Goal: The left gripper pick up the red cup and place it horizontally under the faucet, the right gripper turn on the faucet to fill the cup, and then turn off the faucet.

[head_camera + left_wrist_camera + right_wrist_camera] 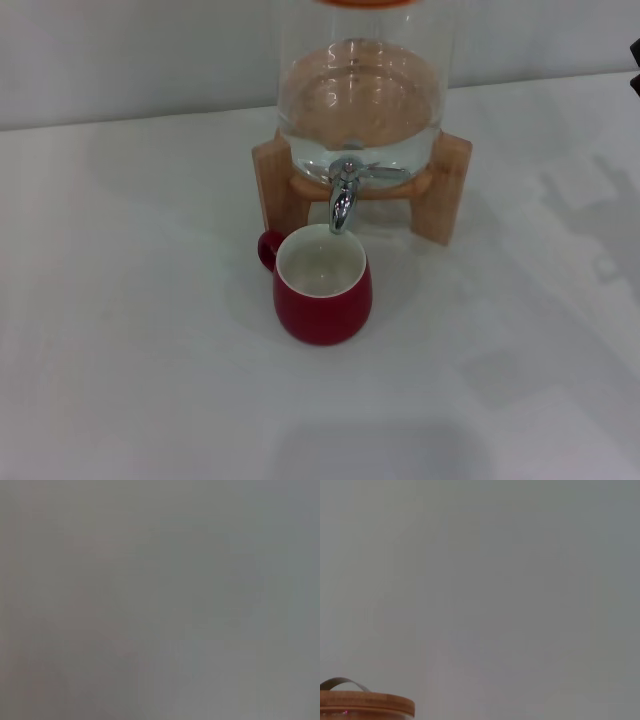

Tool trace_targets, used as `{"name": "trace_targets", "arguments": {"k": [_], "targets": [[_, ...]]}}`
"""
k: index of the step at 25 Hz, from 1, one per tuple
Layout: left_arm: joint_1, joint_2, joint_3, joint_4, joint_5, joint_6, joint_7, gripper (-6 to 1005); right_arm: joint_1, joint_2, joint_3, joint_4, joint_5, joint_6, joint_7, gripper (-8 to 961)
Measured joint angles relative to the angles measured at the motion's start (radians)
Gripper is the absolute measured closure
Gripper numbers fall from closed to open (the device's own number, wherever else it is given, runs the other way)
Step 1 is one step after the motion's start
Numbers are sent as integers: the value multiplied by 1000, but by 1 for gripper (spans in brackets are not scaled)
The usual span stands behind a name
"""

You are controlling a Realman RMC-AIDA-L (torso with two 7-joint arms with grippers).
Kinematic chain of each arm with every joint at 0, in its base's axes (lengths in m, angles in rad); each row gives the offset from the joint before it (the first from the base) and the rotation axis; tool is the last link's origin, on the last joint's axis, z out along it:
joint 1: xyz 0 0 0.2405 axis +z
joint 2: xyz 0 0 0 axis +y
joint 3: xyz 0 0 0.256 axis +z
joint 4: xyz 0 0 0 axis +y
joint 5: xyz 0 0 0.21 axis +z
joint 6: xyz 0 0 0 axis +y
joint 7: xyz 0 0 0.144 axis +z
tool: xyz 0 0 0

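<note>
White counter (120, 330). One glass dispenser (360, 100) on one wooden stand (440, 190), part full of water. One red cup (322, 285) upright on the counter, mouth up, long axis vertical, handle toward the robot's left and back. One chrome faucet (343, 195), spout pointing down over the cup's back rim. The left hand doesn't show, so its grip state: can't tell. The right gripper is open, holding nothing. Right wrist view catches only the wooden lid (365, 703).

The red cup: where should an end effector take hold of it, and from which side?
Probably the loop handle, approached from the robot's left. The red cup stands upright, handle pointing left and clear; the faucet overhangs its rim, crowding a top-down grasp.
</note>
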Motion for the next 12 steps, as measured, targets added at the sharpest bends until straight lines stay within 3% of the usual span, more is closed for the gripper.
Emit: {"name": "trace_targets", "arguments": {"k": [12], "targets": [[-3,1,1,11,-12,0,0,162,-2,-3,9,-4,25,4,36,98]]}}
